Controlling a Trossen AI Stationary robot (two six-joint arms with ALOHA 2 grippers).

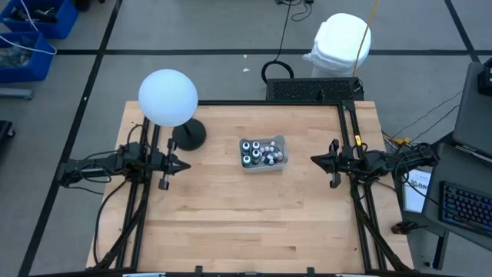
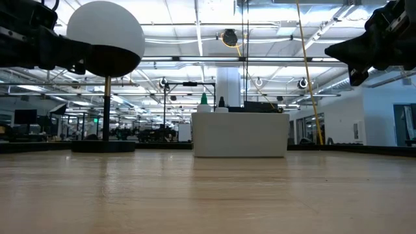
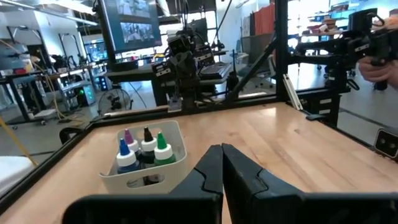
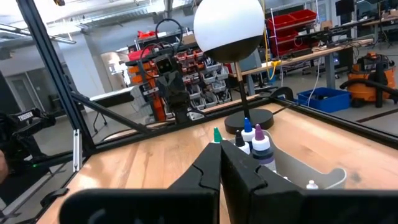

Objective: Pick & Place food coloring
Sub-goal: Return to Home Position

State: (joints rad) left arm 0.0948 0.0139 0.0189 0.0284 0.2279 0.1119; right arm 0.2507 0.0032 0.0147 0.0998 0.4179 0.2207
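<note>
Left gripper: fingers pressed together, nothing between them, confirmed in its wrist view. It hangs at the left side of the table, tip pointing to 3 o'clock in the high view.

Right gripper: likewise clenched on nothing, at the right side, tip pointing to 9 o'clock.

Food coloring bottles: the four large ones stand upright, the small ones lie jumbled, all clustered inside the gray bin at mid-table. From the left gripper the bin lies at about 3 o'clock; from the right gripper, at 9 o'clock. The right gripper is the nearer of the two, and both are apart from the bin. The bin's long axis runs roughly 9-to-3, slightly skewed. No bottle shows on the wood outside it.

Judgement: nothing is left to grasp. What matters for your retreat is that each tip faces the bin, so back straight away from it. On the left, mind the globe lamp at 12 o'clock.

Views compared: the high view gives spacing but not height. The low view shows both arms well above the tabletop and only cap tips over the bin wall. The wrist views show the bottles' colours: blue, purple, black and green.
</note>
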